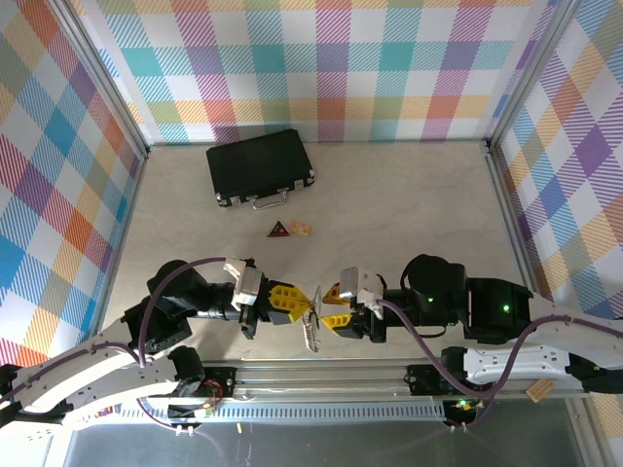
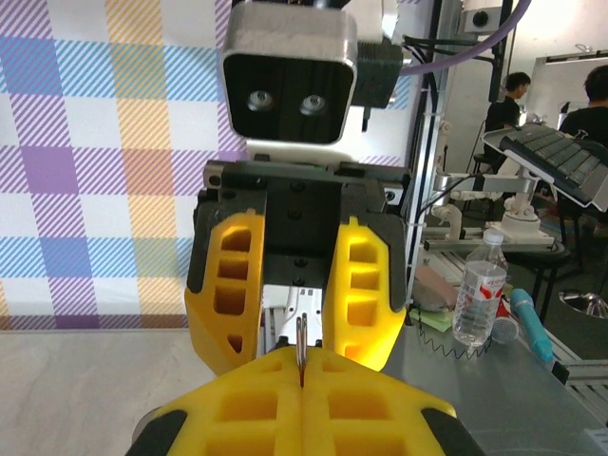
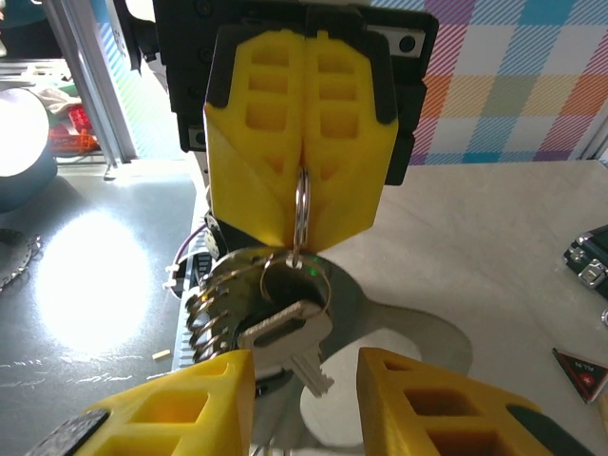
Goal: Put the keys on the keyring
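Left tool (image 3: 302, 226): clenched edge-on around the top of the keyring (image 3: 301, 201), fingers pressed flat together.
Right tool (image 1: 327, 307): released, jaws partly open, facing the left one at close range with the bunch between them.
Keyring: held in the air between the two tools, only a thin arc of wire showing below the left fingertips.
Keys (image 3: 285, 337): a stacked bunch of silver ones hangs from the ring, one blade pointing down towards the right tool's gap; above the near edge of the surface (image 3: 494, 247), touching nothing else.
Progress: judged late, since keys appear threaded already; whether every one is on cannot be told.
Risk, slipping: the grip is on thin round wire, so a nudge from the right tool could twist the ring out and drop the bunch.
Risk, swinging: the keys hang loose and may sway as the jaws come together, so these catch a blade rather than the ring.
Risk, collision: the tools sit nearly tip to tip, and a small misjudged approach would knock them together.
Other things: black case (image 1: 259, 167), red triangle (image 1: 279, 230) and tan chip (image 1: 302, 229) lie close together, farther back.
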{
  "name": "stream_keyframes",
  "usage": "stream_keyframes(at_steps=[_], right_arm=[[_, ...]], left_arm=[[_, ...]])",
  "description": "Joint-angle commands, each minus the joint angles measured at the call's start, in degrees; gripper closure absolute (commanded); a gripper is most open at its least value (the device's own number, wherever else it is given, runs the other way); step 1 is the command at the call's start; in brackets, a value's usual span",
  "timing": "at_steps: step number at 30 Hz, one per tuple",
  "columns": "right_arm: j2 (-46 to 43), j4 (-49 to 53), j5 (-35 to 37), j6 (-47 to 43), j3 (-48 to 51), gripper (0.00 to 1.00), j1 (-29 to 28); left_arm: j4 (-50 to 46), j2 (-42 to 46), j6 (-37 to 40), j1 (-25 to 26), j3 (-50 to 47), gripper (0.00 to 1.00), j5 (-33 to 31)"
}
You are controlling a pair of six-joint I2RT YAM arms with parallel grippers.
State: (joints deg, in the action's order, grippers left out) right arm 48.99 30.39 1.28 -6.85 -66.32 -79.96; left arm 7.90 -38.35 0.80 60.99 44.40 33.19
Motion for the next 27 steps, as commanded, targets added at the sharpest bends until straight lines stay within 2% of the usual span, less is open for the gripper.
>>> stream_keyframes(at_steps=[1,15,22,27], right_arm=[[-1.0,-3.9,-2.6,0.8,1.2,0.66,-0.2],[0.5,-8.0,-8.5,2.9,3.1,0.6,-0.2],[1.7,-9.1,-8.0,3.0,3.3,0.56,-0.2],[1.8,-10.3,-6.4,3.1,3.8,0.59,-0.2]], left_arm=[[4.1,1.2,-0.8,0.2,-0.3,1.0,0.8],[4.9,1.9,-1.3,0.2,-0.7,1.0,0.2],[4.8,2.1,-1.3,0.2,-0.7,1.0,0.4],[5.2,2.2,-1.7,0.2,-0.7,1.0,0.6]])
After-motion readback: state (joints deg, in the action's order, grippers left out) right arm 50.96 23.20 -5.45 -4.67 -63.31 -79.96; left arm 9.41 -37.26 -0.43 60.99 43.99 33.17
